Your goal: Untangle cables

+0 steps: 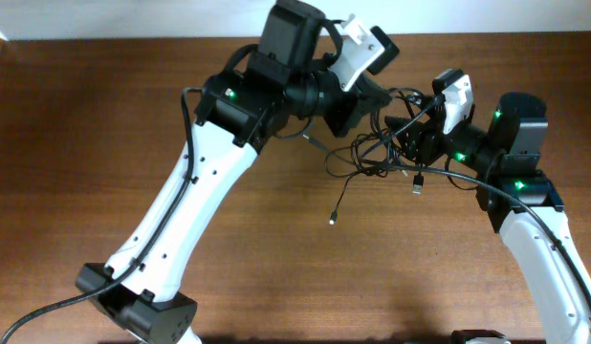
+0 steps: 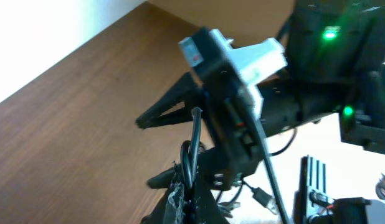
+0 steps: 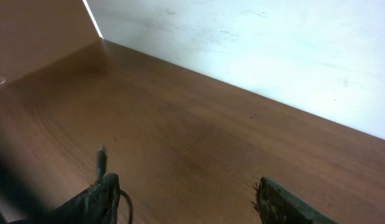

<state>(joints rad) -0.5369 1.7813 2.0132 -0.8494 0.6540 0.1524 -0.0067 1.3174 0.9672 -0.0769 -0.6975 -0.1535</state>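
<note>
Left gripper (image 2: 180,202): clenched, tips pressed together at the bottom of the left wrist view. A loop of the cables (image 2: 191,149) is pinched there and stands up from the tips. A rough greyish patch is seen on one tip.

Right gripper (image 3: 186,183): released, with its fingers (image 3: 99,199) spread wide and only bare table (image 3: 199,118) seen between them. One thin cord end stands just beside the finger at the left of that view; contact cannot be told.

From the left wrist, most of the view beyond the loop is blocked by the right gripper's black body and white camera housing (image 2: 255,59), with two tapered fingers pointing left. The two grippers are set close together, facing each other.

From overhead, the tangle is seen between the two grippers, at the far middle-right of the table. It is lifted off the table. Two loose ends trail toward the near side: one with a small pale plug (image 1: 332,221), one with a darker plug (image 1: 419,184).

Materials: the cables are thin, black and limp. The table is brown wood grain, matt. White shells and black joints are seen on the left arm (image 1: 190,205) and right arm (image 1: 549,239), with green lights lit. A pale wall (image 3: 273,43) stands behind the table.
</note>
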